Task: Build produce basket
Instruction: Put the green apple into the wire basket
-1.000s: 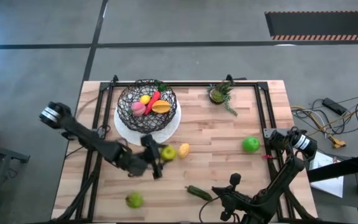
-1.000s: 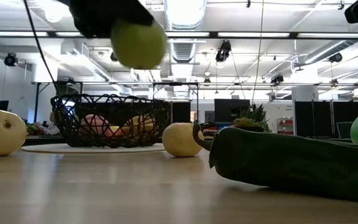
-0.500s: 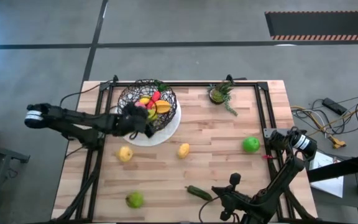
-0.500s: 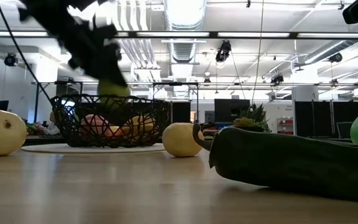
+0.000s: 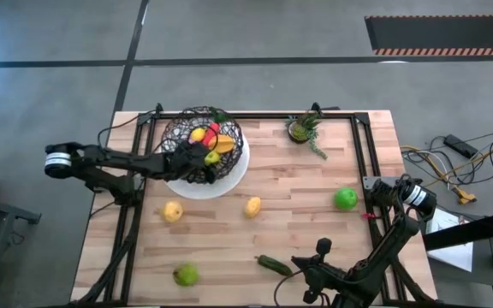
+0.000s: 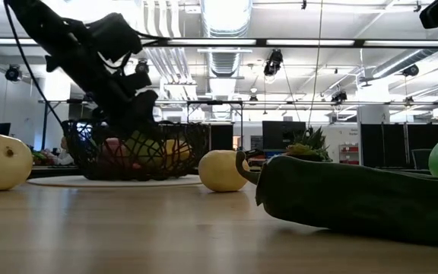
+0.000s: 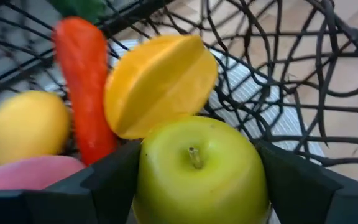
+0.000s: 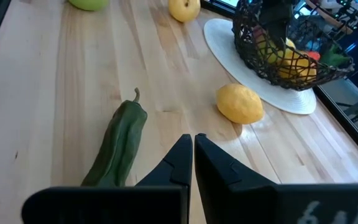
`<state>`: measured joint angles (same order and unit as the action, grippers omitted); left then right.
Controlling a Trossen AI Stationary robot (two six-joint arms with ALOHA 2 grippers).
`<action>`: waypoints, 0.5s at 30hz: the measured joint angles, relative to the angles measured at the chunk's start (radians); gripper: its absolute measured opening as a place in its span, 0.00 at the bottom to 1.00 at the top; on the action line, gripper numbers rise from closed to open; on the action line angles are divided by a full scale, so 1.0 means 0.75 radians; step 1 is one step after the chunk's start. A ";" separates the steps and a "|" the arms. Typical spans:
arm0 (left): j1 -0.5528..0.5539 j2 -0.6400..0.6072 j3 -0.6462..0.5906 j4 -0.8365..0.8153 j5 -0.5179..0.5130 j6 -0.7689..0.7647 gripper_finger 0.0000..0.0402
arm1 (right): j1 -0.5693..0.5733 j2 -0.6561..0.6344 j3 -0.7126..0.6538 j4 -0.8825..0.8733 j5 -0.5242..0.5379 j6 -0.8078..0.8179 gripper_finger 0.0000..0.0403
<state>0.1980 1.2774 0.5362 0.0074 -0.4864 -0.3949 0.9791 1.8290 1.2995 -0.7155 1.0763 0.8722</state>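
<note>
**Left arm in basket with green apple**

Butcher-block bench (image 5: 298,205) on a grey floor; in the low view we see an open hall with ceiling lights behind it.

Basket (image 5: 202,144) sits on a white plate (image 5: 234,175) near the far left corner. We see the left gripper (image 5: 197,161) reaching in over the basket's near-left rim, the arm coming from the left edge. In the left wrist view its fingers (image 7: 114,180) sit on both sides of a green apple (image 7: 197,168), opening around it, inside the mesh. Already in the basket beside the apple: star fruit (image 7: 157,84), red pepper (image 7: 82,84), lemon (image 7: 23,127), peach (image 7: 30,173). We cannot tell whether the apple rests on the basket floor or hangs in the grip.

Loose produce on the bench:
- yellow pear (image 5: 172,211), near the plate's near-left side, apart from it
- second lemon (image 5: 253,206), near the plate's near-right side, mid-bench
- lime (image 5: 186,275), by the near edge, left of centre
- green chili pepper (image 5: 273,264), near edge, centre, lying flat
- second apple (image 5: 345,199), toward the right edge

Potted plant (image 5: 302,130) stands at the far edge, right of the basket.

Right gripper (image 8: 193,155) waits at the near edge above the chili pepper, fingertips pressed together, holding nothing.
</note>
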 joint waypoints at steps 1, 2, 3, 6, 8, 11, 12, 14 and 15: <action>0.004 0.009 0.000 0.008 0.005 0.000 0.71 | 0.000 0.000 0.000 -0.001 0.000 0.000 0.02; 0.008 0.017 -0.001 0.016 0.011 0.001 0.71 | 0.000 0.000 0.000 -0.001 0.000 0.000 0.02; 0.016 0.024 -0.001 0.031 0.016 0.001 0.71 | 0.000 0.000 0.000 0.000 0.000 -0.001 0.02; 0.033 0.032 -0.001 0.053 0.030 0.006 0.71 | 0.000 0.000 0.000 0.000 0.000 0.001 0.02; 0.041 0.031 0.001 0.047 0.034 0.012 0.72 | 0.000 0.000 0.000 0.000 -0.001 0.002 0.02; 0.052 -0.001 0.003 0.042 0.029 0.028 0.76 | 0.000 0.000 0.000 0.000 -0.001 0.002 0.02; 0.057 -0.010 0.003 0.046 0.027 0.030 0.77 | 0.000 0.000 0.000 0.000 -0.001 0.001 0.02; 0.064 -0.034 0.002 0.037 0.028 0.054 0.81 | 0.000 0.000 0.000 0.000 -0.001 0.001 0.02; 0.069 -0.045 0.002 0.036 0.029 0.062 0.82 | 0.000 0.000 0.000 -0.001 -0.001 0.001 0.02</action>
<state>0.2494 1.2434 0.5377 0.0345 -0.4649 -0.3483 0.9791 1.8290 1.2995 -0.7158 1.0760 0.8726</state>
